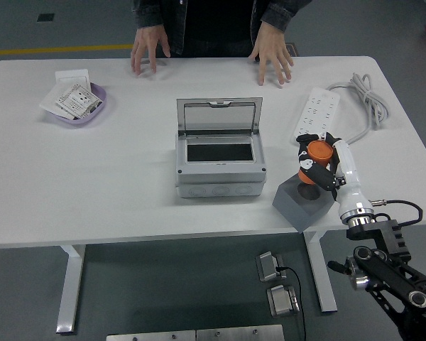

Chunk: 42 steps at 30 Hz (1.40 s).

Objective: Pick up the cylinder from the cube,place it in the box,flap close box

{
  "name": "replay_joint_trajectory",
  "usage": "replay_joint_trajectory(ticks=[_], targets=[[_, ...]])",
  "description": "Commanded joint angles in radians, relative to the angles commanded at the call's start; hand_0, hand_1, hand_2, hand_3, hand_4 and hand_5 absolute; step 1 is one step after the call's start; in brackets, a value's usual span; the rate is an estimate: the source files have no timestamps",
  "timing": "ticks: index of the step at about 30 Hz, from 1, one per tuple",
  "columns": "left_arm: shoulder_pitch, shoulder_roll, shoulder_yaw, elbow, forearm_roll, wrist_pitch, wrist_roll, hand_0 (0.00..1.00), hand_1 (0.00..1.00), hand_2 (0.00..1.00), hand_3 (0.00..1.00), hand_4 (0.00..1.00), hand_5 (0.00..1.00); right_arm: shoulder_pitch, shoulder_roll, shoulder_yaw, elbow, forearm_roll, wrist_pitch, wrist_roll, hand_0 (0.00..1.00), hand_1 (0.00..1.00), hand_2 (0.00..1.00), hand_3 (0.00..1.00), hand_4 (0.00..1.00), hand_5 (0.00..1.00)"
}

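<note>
The right hand (314, 165) reaches in from the lower right corner, and its fingers are curled tightly around the orange cylinder (317, 154), which it holds tilted. The cylinder is over the far part of the grey cube (302, 202); whether its base touches the cube's top cannot be determined from this view. The cube sits at the near edge of the white table (113, 177), just to the right of the grey box (219, 168). The box stands near the centre of the table with its lid (219, 116) raised on the far side, exposing a dark rectangular opening on top. A white power strip (318, 117) lies beyond the hand, toward the far right, with its cable (366, 103) looped near the right edge. A purple bowl (78, 106) holding small printed packets rests at the far left. A person stands at the far side, both hands pressed flat on the table edge: one hand (149, 50) left of centre, the other hand (272, 55) right of centre.
</note>
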Motion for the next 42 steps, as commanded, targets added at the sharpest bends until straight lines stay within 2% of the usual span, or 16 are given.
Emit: replay_joint_trajectory(ticks=[1, 2, 7, 8, 13, 14, 18, 19, 20, 27, 33, 42], targets=[[-0.001, 0.000, 0.001, 0.000, -0.001, 0.000, 0.000, 0.615, 0.652, 0.579, 0.566, 0.610, 0.080, 0.012, -0.002, -0.009, 0.003, -0.003, -0.002, -0.005, 0.764, 0.677, 0.632, 0.488, 0.121, 0.002], [-0.001, 0.000, 0.001, 0.000, -0.002, 0.001, -0.001, 0.616, 0.656, 0.581, 0.567, 0.618, 0.088, 0.023, -0.004, -0.017, 0.006, -0.006, -0.003, -0.010, 0.497, 0.445, 0.526, 0.389, 0.186, 0.002], [-0.003, 0.002, 0.003, 0.001, -0.006, 0.003, -0.002, 0.616, 0.656, 0.581, 0.567, 0.618, 0.088, 0.090, -0.008, -0.059, 0.012, -0.029, -0.011, -0.042, 0.497, 0.445, 0.526, 0.389, 0.186, 0.002], [-0.004, 0.002, 0.006, 0.001, -0.009, 0.003, -0.002, 0.617, 0.658, 0.581, 0.567, 0.620, 0.090, 0.104, -0.007, -0.067, 0.011, -0.036, -0.013, -0.049, 0.078, 0.194, 0.424, 0.313, 0.108, 0.002], [-0.002, 0.002, 0.016, 0.003, -0.021, 0.004, -0.003, 0.617, 0.658, 0.581, 0.567, 0.620, 0.090, 0.178, 0.006, -0.107, -0.012, -0.088, -0.016, -0.097, 0.078, 0.194, 0.424, 0.313, 0.108, 0.002], [-0.002, 0.002, 0.017, 0.003, -0.023, 0.004, -0.003, 0.617, 0.662, 0.584, 0.567, 0.625, 0.097, 0.190, 0.009, -0.114, -0.018, -0.098, -0.016, -0.106, 0.002, 0.089, 0.397, 0.288, 0.109, 0.002], [-0.002, 0.003, 0.023, 0.003, -0.029, 0.004, -0.003, 0.617, 0.662, 0.584, 0.567, 0.625, 0.097, 0.257, 0.030, -0.157, -0.060, -0.168, -0.011, -0.161, 0.002, 0.089, 0.397, 0.288, 0.109, 0.002], [-0.001, 0.003, 0.024, 0.003, -0.031, 0.004, -0.003, 0.617, 0.662, 0.584, 0.567, 0.625, 0.097, 0.277, 0.036, -0.175, -0.076, -0.188, -0.011, -0.176, 0.002, 0.089, 0.397, 0.288, 0.109, 0.002], [-0.001, 0.003, 0.027, 0.004, -0.034, 0.004, -0.003, 0.616, 0.666, 0.585, 0.567, 0.628, 0.103, 0.301, 0.043, -0.198, -0.094, -0.212, -0.010, -0.194, 0.002, 0.042, 0.390, 0.285, 0.114, 0.002], [-0.005, 0.006, 0.034, 0.004, -0.041, 0.003, -0.003, 0.617, 0.666, 0.586, 0.568, 0.627, 0.105, 0.442, 0.079, -0.343, -0.194, -0.354, 0.005, -0.291, 0.002, 0.039, 0.388, 0.284, 0.118, 0.002], [-0.006, 0.007, 0.048, 0.004, -0.053, 0.002, -0.002, 0.616, 0.666, 0.586, 0.567, 0.627, 0.106, 0.552, 0.099, -0.475, -0.257, -0.409, 0.020, -0.322, 0.002, 0.043, 0.386, 0.283, 0.119, 0.002], [-0.008, 0.007, 0.057, 0.003, -0.057, 0.001, -0.002, 0.616, 0.668, 0.588, 0.567, 0.628, 0.108, 0.694, 0.138, -0.676, -0.394, -0.358, 0.036, -0.319, 0.002, 0.046, 0.387, 0.284, 0.130, 0.002]])
